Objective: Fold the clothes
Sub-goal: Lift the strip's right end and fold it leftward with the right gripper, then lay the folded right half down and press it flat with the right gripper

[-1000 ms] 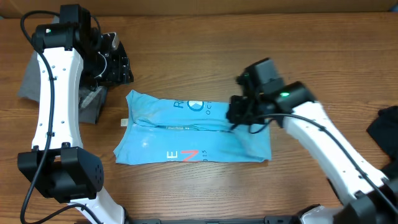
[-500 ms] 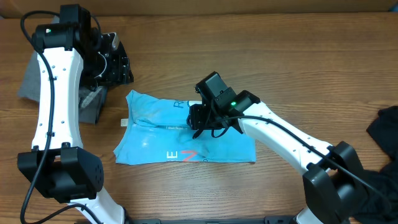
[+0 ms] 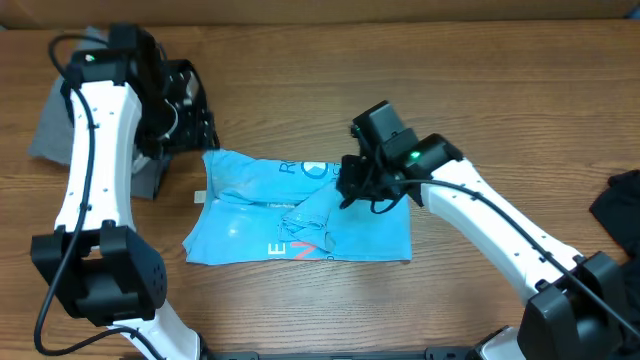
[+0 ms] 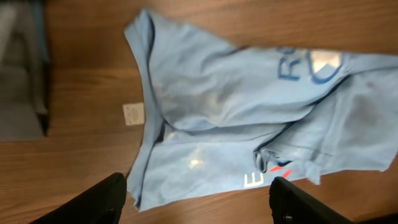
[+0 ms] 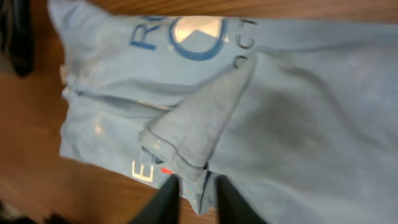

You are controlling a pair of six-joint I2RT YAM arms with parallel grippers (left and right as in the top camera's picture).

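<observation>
We read a dark blue "R" beside a round blue-and-white logo (image 5: 198,32) on the light blue T-shirt (image 5: 311,112), and small letters "OCT" just past it. Lower down there's a white "E" with a red stroke beside it, partly under the folded sleeve (image 5: 199,121). The little white tag (image 4: 134,114) is too small for us to read.

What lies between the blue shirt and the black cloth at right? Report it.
Overhead view: only bare wooden table, crossed by the right arm, separates blue shirt from black cloth.
</observation>
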